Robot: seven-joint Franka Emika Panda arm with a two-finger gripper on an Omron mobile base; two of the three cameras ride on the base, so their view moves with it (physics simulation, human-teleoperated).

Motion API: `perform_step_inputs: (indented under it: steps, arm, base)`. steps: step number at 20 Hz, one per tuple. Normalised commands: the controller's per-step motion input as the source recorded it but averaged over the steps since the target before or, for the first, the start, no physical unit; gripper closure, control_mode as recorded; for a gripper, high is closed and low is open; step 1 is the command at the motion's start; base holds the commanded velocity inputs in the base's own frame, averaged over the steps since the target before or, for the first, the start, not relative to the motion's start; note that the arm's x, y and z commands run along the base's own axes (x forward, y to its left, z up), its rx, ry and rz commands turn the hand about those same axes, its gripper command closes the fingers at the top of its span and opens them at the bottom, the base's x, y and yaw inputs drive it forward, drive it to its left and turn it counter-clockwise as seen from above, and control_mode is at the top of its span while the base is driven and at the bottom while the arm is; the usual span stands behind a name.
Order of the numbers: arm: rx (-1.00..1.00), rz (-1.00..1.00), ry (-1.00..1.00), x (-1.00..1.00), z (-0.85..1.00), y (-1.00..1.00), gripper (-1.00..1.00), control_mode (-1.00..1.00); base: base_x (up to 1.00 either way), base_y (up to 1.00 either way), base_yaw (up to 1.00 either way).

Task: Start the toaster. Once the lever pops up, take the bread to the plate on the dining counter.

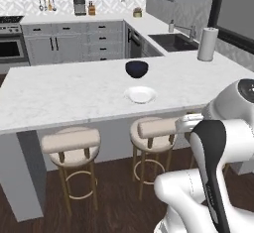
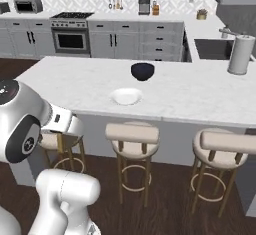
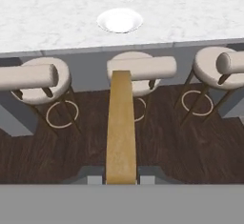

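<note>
Bread [image 3: 120, 127] is sitting edge-on between the two grey fingertips of the gripper [image 3: 121, 179], which are pinching it from both sides at its lower end. In the hand view it is showing as a long tan strip reaching up toward the middle stool [image 3: 138, 70]. It is hanging in the air over the dark wooden floor [image 3: 57, 156], in front of the stools and not yet above the dining counter [image 3: 47, 23].

Three round beige stools are standing in a row under the counter's edge; in the right base view the middle one [image 2: 132, 136] is standing almost straight below the plate [image 2: 126, 96].

Further on, the white plate [image 3: 119, 20] is lying flat on the marble top, near the front edge, with nothing on it. Just behind it a dark blue bowl [image 1: 136, 69] is standing, apart from the plate. A white paper towel roll [image 1: 208, 44] is standing upright at the right end of the counter.

Behind that, the back of the kitchen is showing a sink [image 1: 173, 42], grey cabinets [image 1: 74, 41] and an oven [image 2: 71, 40]. A small grey appliance [image 2: 27, 5] is sitting on the far counter at the left, too small to tell more. No writing or label can be read anywhere.
</note>
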Motion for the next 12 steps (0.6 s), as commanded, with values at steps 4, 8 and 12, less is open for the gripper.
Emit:
perform_step_inputs:
  steps: [4,8,12]
  arm:
    - [0.00,0.00,0.00,0.00,0.00,0.00,1.00,1.00]
    - [0.00,0.00,0.00,0.00,0.00,0.00,1.00,1.00]
    - [0.00,0.00,0.00,0.00,0.00,0.00,1.00,1.00]
  base:
    - [0.50,-0.68,0.13]
    - [0.61,-0.39,0.01]
    - [0.62,-0.13,0.00]
